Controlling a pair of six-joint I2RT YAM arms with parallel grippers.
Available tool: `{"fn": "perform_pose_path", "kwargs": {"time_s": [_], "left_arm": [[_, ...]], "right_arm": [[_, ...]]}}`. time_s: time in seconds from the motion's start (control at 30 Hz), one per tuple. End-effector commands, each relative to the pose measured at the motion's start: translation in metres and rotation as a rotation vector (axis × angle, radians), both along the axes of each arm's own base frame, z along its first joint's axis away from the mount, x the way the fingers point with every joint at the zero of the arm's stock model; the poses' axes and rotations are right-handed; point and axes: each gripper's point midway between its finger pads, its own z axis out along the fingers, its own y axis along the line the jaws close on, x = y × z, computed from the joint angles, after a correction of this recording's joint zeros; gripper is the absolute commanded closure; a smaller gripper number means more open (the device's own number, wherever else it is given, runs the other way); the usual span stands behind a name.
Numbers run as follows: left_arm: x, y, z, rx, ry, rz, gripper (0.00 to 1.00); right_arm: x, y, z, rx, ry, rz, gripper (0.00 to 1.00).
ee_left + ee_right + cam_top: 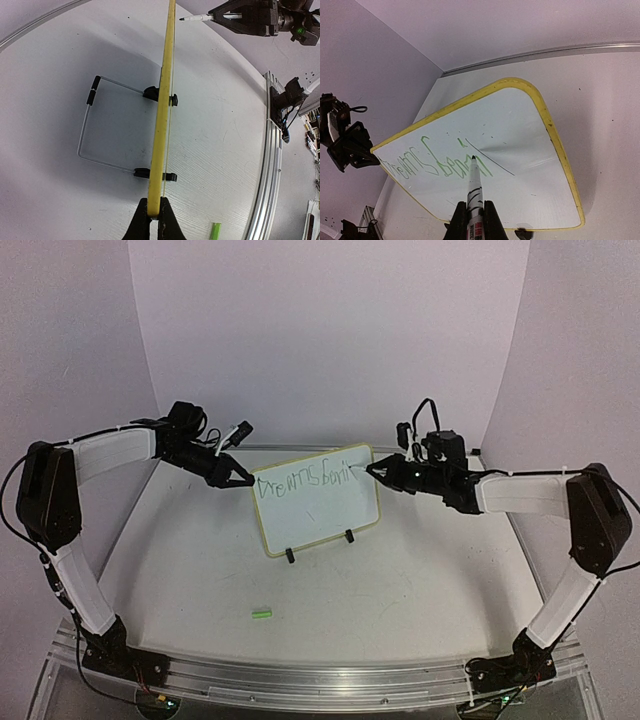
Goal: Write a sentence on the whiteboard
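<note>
The whiteboard (pixel 318 510), white with a yellow frame, stands on two black feet in mid-table. Green handwriting, the sentence (pixel 305 481), runs along its top. My left gripper (pixel 243 478) is shut on the board's left edge; in the left wrist view the yellow edge (pixel 162 125) sits between its fingers (pixel 154 215). My right gripper (pixel 475 212) is shut on a white marker (pixel 474 185). The marker's dark tip is at the board face (pixel 520 130), near the end of the green words (pixel 440 165). From above, that gripper (pixel 385 472) is at the board's upper right.
A small green cap (pixel 261 614) lies on the table in front of the board, also in the left wrist view (pixel 215 231). A wire stand (pixel 95 125) props the board from behind. An aluminium rail (pixel 265 175) runs along the near table edge.
</note>
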Motion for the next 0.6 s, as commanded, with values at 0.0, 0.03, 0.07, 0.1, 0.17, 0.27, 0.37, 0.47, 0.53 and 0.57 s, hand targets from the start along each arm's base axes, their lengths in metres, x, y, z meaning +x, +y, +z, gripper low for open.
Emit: {"fn": "perform_pose_path", "kwargs": {"time_s": [0.0,0.03,0.07,0.1,0.17,0.27,0.37,0.47,0.53,0.57], "left_arm": [[-0.007,0.003,-0.007,0.062,0.005,-0.004,1.00],[-0.007,0.003,-0.007,0.062,0.005,-0.004,1.00],[-0.007,0.003,-0.007,0.062,0.005,-0.003,1.00],[-0.007,0.003,-0.007,0.062,0.004,-0.003,1.00],[-0.007,0.003,-0.007,0.063,0.004,-0.003,1.00],[-0.007,0.003,-0.007,0.063,0.005,-0.003,1.00],[-0.007,0.003,-0.007,0.064,0.003,-0.003,1.00],[-0.007,0.003,-0.007,0.064,0.002,-0.003,1.00],[-0.007,0.003,-0.006,0.064,0.001,-0.003,1.00],[-0.007,0.003,-0.006,0.064,0.001,-0.003,1.00]], "right_arm": [[0.006,-0.002,0.009,0.012,-0.037,-0.027,1.00],[0.008,-0.002,0.009,0.011,-0.035,-0.030,1.00],[0.009,-0.001,0.008,0.010,-0.033,-0.033,1.00],[0.011,-0.001,0.006,0.008,-0.030,-0.035,1.00],[0.013,0.001,0.006,0.010,-0.030,-0.029,1.00],[0.016,0.003,0.004,0.009,-0.026,-0.027,1.00],[0.016,0.003,0.001,0.005,-0.019,-0.031,1.00],[0.014,-0.001,-0.003,-0.002,-0.012,-0.044,1.00],[0.011,-0.003,-0.008,-0.008,0.000,-0.048,1.00],[0.010,-0.004,-0.011,-0.010,0.007,-0.048,1.00]]}}
